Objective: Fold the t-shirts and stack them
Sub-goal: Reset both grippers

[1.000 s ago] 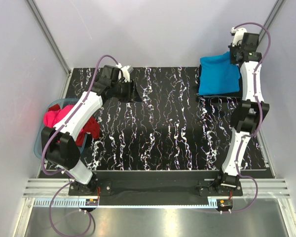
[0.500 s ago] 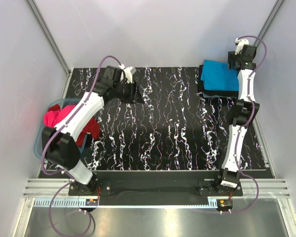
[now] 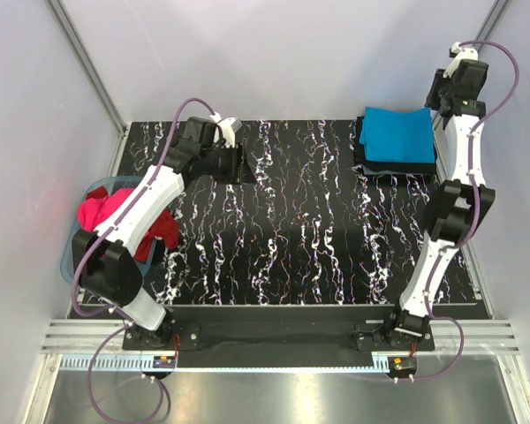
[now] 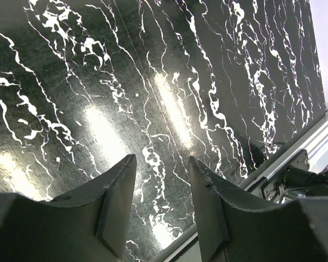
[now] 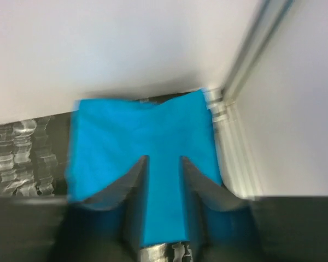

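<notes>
Hanging high over the far right corner of the table [image 3: 318,230] with the right gripper [image 5: 163,161], jaws partly apart, gripping nothing. Below it, lying flat and folded on top of a black t-shirt [image 3: 395,168]: the turquoise t-shirt [image 3: 396,134], touching neither finger. Poised over bare marbled surface near the far left with the left gripper [image 4: 161,164], jaws about half apart, likewise holding nothing. Heaped in the pale-blue tub [image 3: 73,261] at the left edge, well apart from the 2 stacked ones: magenta and red t-shirts [image 3: 106,212]

Four t-shirts [image 3: 396,131] — turquoise [image 5: 145,142], black [image 3: 397,167], pink [image 3: 102,210], red [image 3: 163,231] — and one tub [image 3: 71,258].
</notes>
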You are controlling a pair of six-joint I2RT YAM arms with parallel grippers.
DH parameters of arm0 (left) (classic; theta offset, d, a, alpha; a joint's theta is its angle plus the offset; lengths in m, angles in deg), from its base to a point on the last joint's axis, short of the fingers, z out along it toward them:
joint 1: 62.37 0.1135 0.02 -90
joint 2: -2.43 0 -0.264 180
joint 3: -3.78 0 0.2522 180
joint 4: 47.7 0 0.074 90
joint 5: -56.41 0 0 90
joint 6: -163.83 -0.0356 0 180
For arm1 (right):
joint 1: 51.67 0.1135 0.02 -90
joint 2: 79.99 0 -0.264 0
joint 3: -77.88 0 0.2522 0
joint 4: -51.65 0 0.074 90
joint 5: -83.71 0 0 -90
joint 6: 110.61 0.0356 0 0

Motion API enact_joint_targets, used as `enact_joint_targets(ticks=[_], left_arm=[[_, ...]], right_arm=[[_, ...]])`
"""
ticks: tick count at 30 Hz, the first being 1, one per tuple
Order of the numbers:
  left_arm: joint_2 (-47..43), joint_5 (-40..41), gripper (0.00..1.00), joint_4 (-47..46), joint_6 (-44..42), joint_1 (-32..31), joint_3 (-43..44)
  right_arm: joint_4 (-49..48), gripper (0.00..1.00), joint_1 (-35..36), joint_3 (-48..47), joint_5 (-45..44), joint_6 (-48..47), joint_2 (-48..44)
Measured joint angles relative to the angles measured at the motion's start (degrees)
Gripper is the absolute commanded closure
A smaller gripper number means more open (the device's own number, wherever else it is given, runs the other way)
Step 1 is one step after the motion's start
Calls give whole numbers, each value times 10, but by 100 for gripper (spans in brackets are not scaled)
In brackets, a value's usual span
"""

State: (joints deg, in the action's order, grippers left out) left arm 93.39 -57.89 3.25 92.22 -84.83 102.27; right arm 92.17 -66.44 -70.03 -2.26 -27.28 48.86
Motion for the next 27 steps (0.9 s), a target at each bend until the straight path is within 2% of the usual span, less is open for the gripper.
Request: enact_joint_targets(ticks=[1,3,5,7,10,14,15,16,17,20,22,23,27], left_arm=[[-2,2,52,0,0,0,0],[-5,5,52,0,0,0,0],[-9,9,52,0,-2,0,0],[-10,12,52,-1,-2,0,0],[-12,14,52,-3,-4,0,0],[-24,11,52,-14,-6,0,-6],[-33,9,51,-16,-6,0,-10],[-43,7,50,-21,-6,0,-15],[-56,5,44,-26,-6,0,-21],[-101,0,41,-42,-5,1,-33],[-139,-7,23,-61,-4,1,-44],[-161,-11,2,-74,-2,0,-52],[-266,-16,1,-126,12,0,-121]], right_arm=[[0,82,0,24,8,14,-19],[-5,90,0,75,38,50,-53],[-5,93,0,119,74,87,-75],[-11,92,3,177,112,127,-98],[-5,84,20,275,148,180,-140],[8,56,85,423,174,252,-248],[11,34,106,456,183,269,-283],[14,17,129,485,193,287,-321],[16,1,150,505,200,297,-355],[9,0,210,556,220,318,-465],[5,0,227,589,229,334,-541],[3,0,228,604,230,341,-577],[1,0,221,656,220,362,-683]])
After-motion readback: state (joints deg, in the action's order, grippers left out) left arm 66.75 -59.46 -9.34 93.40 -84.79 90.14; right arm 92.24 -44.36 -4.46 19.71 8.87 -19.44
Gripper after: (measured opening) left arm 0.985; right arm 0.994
